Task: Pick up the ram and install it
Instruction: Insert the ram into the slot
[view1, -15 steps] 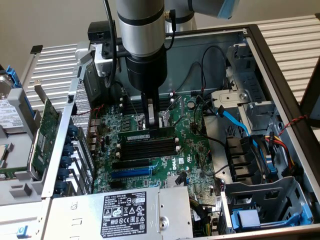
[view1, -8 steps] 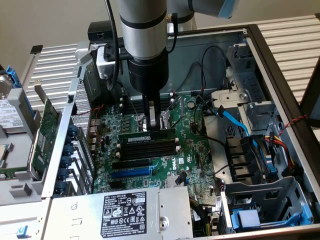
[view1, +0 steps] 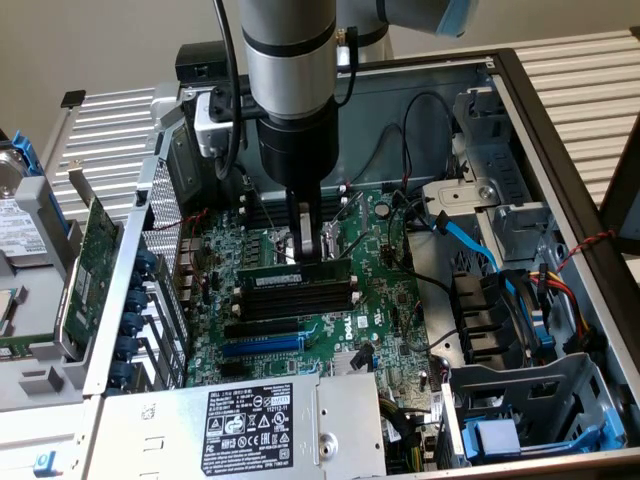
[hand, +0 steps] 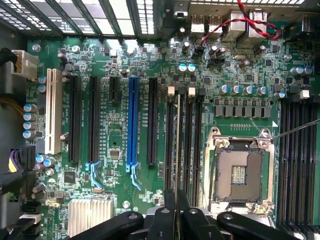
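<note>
We see the gripper (view1: 306, 254) clenched on the ram (view1: 290, 276), which stands on edge along the black memory slots (view1: 300, 300) of the motherboard (view1: 385, 300). In the wrist view, the ram (hand: 178, 145) lies in line with one slot; we cannot tell whether it is seated.

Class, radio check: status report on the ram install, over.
Gripper jaws shut on the ram. Ram on edge, lined up over the black memory slots; seating cannot be told. Black wires beside slots, not across.
</note>
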